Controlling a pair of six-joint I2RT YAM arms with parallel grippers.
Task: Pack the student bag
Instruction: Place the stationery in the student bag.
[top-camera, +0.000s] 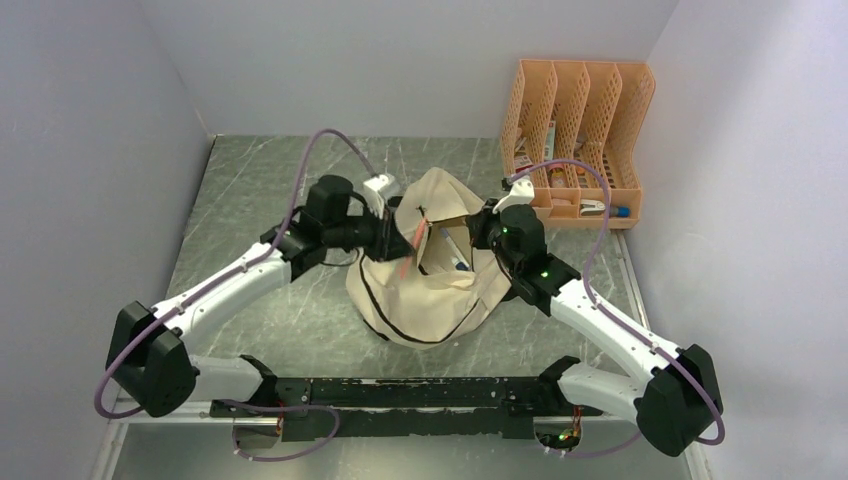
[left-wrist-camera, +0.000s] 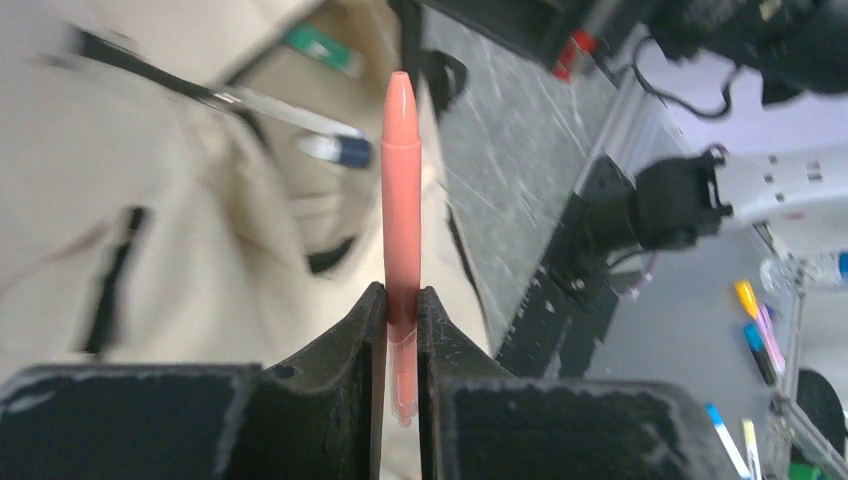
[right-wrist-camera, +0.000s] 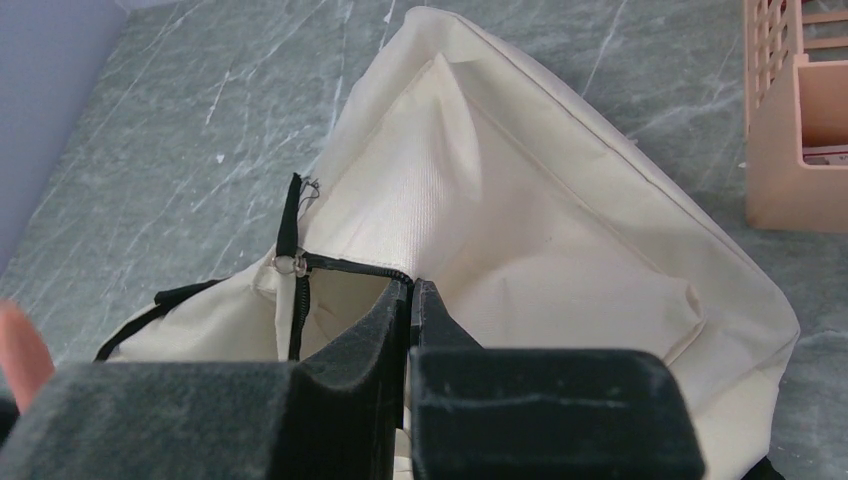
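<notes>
Top view: student bag (top-camera: 430, 290) is lying slumped at mid-bench, its mouth facing up between the two hands. Left hand (top-camera: 398, 232) is reaching in from the left side and right hand (top-camera: 480, 228) from the right. The orange file organizer (top-camera: 578, 130) is standing in the far right corner of the bench (top-camera: 250, 200).

Left wrist view: left hand is clamping a salmon pen (left-wrist-camera: 401, 200) near its middle, with an end sticking out on each side of the fingers. A blue-capped pen (left-wrist-camera: 335, 150) is already lying inside. Risk: the pen is likely to pivot or slide if its tip is catching fabric rather than the gap.

Right wrist view: right hand is pinched shut on the black zipper edge (right-wrist-camera: 345, 265), holding the mouth up. Risk: a thin bite may be slipping, letting the mouth collapse
</notes>
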